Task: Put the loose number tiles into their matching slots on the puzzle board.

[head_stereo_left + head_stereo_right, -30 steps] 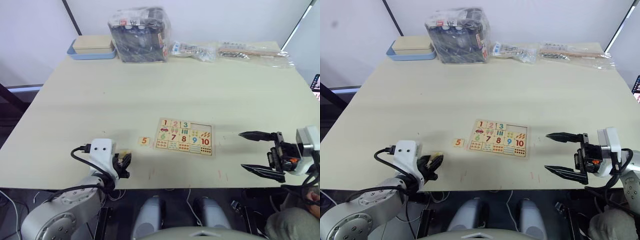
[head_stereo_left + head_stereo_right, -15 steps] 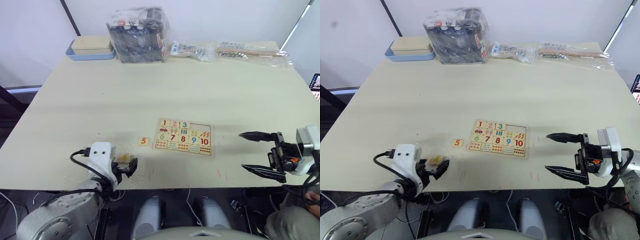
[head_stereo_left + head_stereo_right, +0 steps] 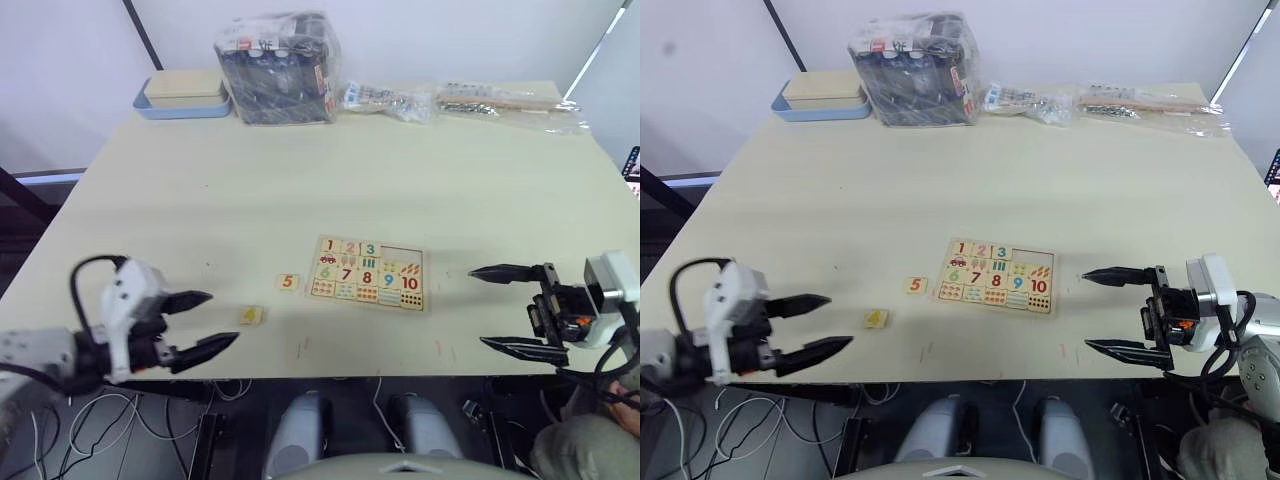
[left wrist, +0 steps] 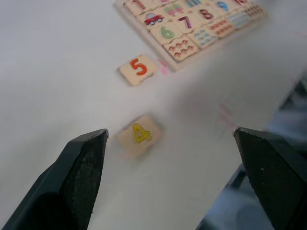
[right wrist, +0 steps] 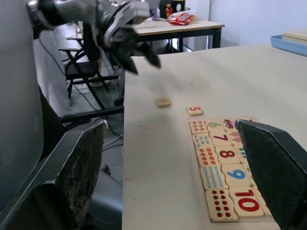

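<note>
The puzzle board (image 3: pixel 370 273) lies right of the table's middle, near the front. Its top row holds 1, 2 and 3, and the slots (image 3: pixel 402 254) to the right of the 3 are bare. A loose tile with an orange 5 (image 3: pixel 288 282) rests just left of the board. Another tile with a yellow 4 (image 3: pixel 250 316) lies further left and nearer the front edge. My left gripper (image 3: pixel 222 318) hangs open just left of the 4 tile, holding nothing. My right gripper (image 3: pixel 476 306) stands open and empty right of the board.
A blue-rimmed box (image 3: pixel 185 95), a plastic-wrapped dark bundle (image 3: pixel 278 68) and clear bags of small parts (image 3: pixel 505 103) line the far edge. Both grippers hover at the table's front edge (image 3: pixel 330 375).
My left gripper opened and let go of the yellow 4 tile, which now lies on the table. The left arm then drew back to the left. The right arm barely moved.
</note>
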